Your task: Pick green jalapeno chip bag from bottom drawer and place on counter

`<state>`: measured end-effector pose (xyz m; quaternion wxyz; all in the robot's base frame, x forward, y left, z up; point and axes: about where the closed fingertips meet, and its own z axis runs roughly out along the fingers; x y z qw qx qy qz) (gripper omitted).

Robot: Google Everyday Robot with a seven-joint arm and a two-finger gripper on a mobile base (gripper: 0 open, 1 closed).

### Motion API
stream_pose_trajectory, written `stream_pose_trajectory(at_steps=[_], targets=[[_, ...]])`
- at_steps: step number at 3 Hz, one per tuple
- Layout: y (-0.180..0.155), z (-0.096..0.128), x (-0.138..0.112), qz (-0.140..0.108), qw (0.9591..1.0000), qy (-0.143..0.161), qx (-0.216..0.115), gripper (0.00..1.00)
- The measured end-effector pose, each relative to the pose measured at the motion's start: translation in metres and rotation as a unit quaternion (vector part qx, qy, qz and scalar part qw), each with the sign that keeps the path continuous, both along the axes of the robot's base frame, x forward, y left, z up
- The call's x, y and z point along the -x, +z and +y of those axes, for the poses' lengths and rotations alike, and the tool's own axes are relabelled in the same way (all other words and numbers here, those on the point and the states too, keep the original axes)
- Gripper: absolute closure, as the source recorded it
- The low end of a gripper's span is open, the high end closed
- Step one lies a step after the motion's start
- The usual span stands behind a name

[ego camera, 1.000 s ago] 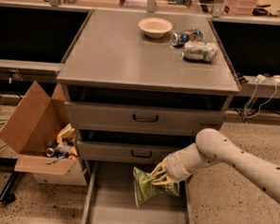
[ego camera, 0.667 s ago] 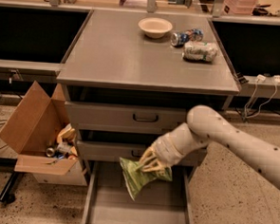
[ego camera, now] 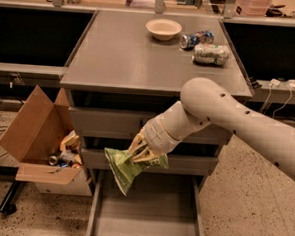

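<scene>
Since the earlier frames, the gripper point(ego camera: 144, 154) has lifted the green jalapeno chip bag point(ego camera: 127, 170) up and to the left, out of the bottom drawer point(ego camera: 146, 217). The bag now hangs in the air in front of the middle drawer front point(ego camera: 187, 164), above the open bottom drawer and touching neither its floor nor its walls. The gripper's yellowish fingers are closed on the bag's crumpled top edge, and the bag droops down and to the left. The pale robot arm point(ego camera: 238, 115) reaches in from the right. The pick looks done; what remains is raising the bag onto the counter point(ego camera: 126, 58) above. At the counter's far right are a cream bowl point(ego camera: 163, 28), a blue can point(ego camera: 196, 39) and a whitish-green can point(ego camera: 210, 53), leaving the near left area open for placing.
</scene>
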<state>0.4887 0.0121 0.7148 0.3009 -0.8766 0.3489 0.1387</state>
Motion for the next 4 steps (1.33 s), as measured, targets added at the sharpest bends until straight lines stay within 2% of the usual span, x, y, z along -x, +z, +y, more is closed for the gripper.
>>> stream_pose_trajectory(at_steps=[1,2,3,4], targets=[[0.001,0.0,0.0,-0.001,1.0,0.0,0.001,1.0],[0.023,0.006,-0.011,-0.004,0.9997,-0.007,-0.025,1.0],[0.077,0.026,-0.036,-0.023,0.9988,-0.007,-0.043,1.0],[0.139,0.042,-0.066,-0.053,0.9966,-0.015,-0.061,1.0]])
